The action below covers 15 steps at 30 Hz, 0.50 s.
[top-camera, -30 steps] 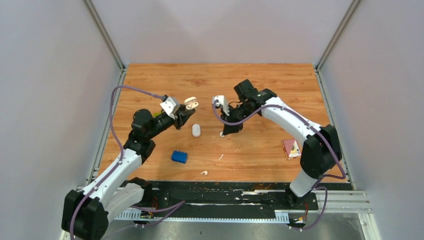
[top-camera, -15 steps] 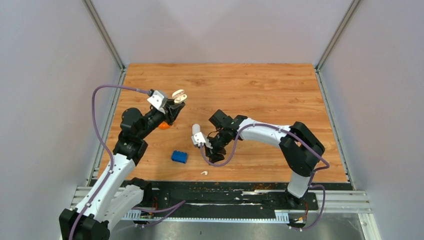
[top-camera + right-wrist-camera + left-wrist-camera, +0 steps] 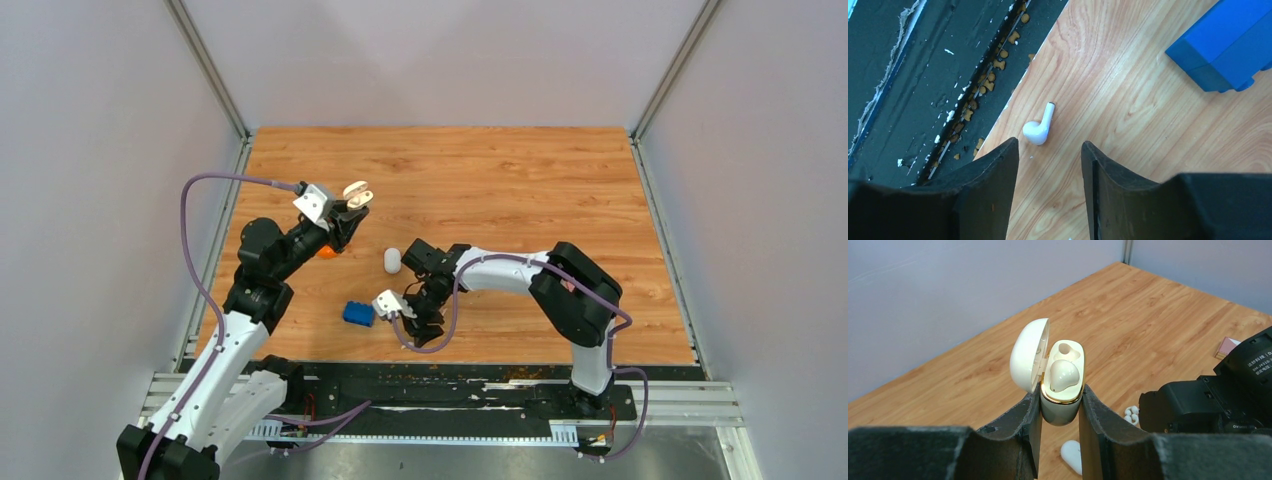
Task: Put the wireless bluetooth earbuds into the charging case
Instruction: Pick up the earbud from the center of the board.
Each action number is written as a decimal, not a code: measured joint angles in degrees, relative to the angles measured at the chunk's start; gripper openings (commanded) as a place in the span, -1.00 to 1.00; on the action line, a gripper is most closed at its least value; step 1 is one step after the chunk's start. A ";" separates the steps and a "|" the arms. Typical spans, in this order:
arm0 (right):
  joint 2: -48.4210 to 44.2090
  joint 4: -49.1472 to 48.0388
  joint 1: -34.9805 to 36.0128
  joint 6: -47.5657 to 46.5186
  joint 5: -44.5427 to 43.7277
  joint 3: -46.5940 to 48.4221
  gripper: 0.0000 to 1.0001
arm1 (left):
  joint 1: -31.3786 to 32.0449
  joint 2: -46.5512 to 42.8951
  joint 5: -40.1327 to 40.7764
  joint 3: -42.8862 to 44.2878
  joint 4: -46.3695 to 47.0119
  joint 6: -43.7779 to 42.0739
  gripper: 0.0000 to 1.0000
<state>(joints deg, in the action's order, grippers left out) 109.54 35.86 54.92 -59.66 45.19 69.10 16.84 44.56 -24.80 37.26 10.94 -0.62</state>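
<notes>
Our left gripper (image 3: 1059,401) is clamped on the charging case (image 3: 1060,411), its fingers (image 3: 1020,422) pressed to the lower body on either side, so the case stands upright out of the tips. The lid (image 3: 1029,360) is swung open toward the finger on the left of the wrist view. Inside the gold-rimmed top, one earbud (image 3: 1064,375) sits in the socket nearer the gripper; the socket farther from it is empty. Below the fingertips a white oval pod (image 3: 1071,456) lies on the wooden table (image 3: 1148,315), and past the other finger a small white lump (image 3: 1132,414), too small for us to name, lies beside the right arm's black body.

Our right gripper (image 3: 1049,147) points down at the table with its jaws parted a moderate way and nothing between them. A stemmed earbud (image 3: 1039,127) lies flat on the wood just ahead of the tips, a little toward the finger on the left of that wrist view, touching neither finger, its stem pointing away from the gripper. It lies close to the table's edge, where a black strip (image 3: 923,75) flecked with crumbs runs past that same finger. The blue toy brick (image 3: 1228,45) sits farther ahead on the other finger's side, well apart from the earbud.
</notes>
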 measured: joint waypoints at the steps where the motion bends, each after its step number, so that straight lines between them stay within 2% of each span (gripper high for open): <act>1: 0.00 -0.35 0.17 0.00 -0.11 -0.04 -0.03 | 0.00 0.00 -0.15 0.00 0.00 0.00 -0.84; 15: -0.94 -9.88 1.55 0.68 0.00 -4.70 -0.11 | -0.02 0.00 -1.31 -0.02 0.42 -0.15 -0.84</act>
<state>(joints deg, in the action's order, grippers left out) 108.60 25.98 56.47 -58.98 45.19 64.40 16.82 44.56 -26.11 37.23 11.35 -0.78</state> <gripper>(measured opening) 0.453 0.356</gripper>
